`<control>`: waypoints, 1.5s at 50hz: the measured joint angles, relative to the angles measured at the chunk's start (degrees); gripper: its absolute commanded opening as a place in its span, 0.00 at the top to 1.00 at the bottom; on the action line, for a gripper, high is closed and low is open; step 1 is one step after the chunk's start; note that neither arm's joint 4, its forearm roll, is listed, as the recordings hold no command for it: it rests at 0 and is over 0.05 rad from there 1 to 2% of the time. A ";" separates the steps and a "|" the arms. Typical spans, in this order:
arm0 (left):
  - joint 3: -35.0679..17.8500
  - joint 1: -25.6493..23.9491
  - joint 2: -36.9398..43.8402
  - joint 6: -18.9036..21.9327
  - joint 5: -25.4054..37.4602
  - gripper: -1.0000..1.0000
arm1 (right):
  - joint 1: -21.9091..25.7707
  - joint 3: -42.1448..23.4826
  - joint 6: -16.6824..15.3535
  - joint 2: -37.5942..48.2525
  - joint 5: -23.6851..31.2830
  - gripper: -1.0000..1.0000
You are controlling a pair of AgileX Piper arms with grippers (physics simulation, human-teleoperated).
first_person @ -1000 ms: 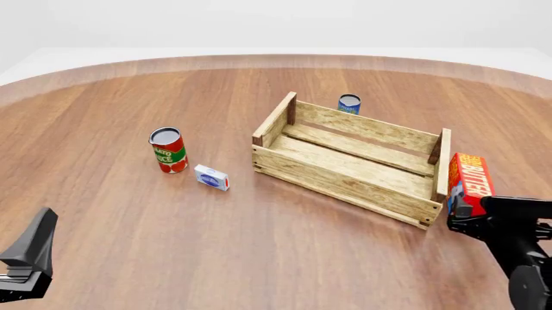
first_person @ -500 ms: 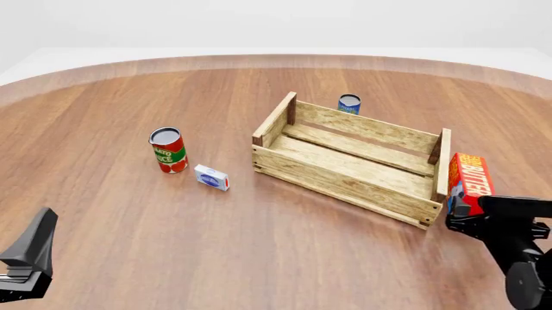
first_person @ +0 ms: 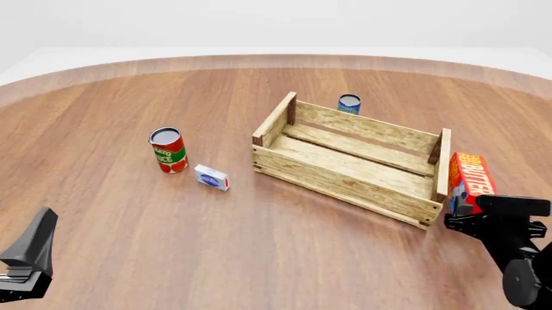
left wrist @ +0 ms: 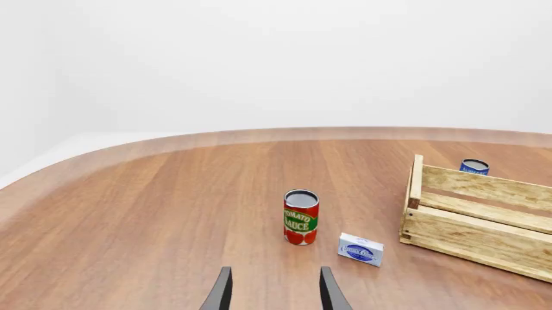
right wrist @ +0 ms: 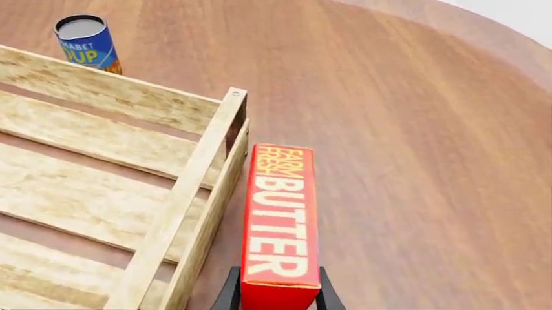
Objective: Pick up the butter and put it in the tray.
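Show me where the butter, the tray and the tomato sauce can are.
butter (right wrist: pixel 278 219), right wrist view, lettered top face.
tray (first_person: pixel 332 179), front view, near side wall.
tomato sauce can (first_person: pixel 168 155), front view, label on its side.

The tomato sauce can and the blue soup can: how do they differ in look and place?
The tomato sauce can is red and green; the blue soup can is blue. The tomato sauce can stands left of the tray, beside a small white-and-blue box; the blue soup can stands behind the tray. Both are upright on the table.

The butter's (right wrist: pixel 278 226) near end is cut off by the right wrist view's edge. The small white-and-blue box's (first_person: pixel 211 177) lettering is illegible.
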 measured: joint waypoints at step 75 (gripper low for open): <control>0.00 0.00 0.00 0.00 0.00 0.00 | -1.29 5.90 -0.27 -41.84 26.41 1.00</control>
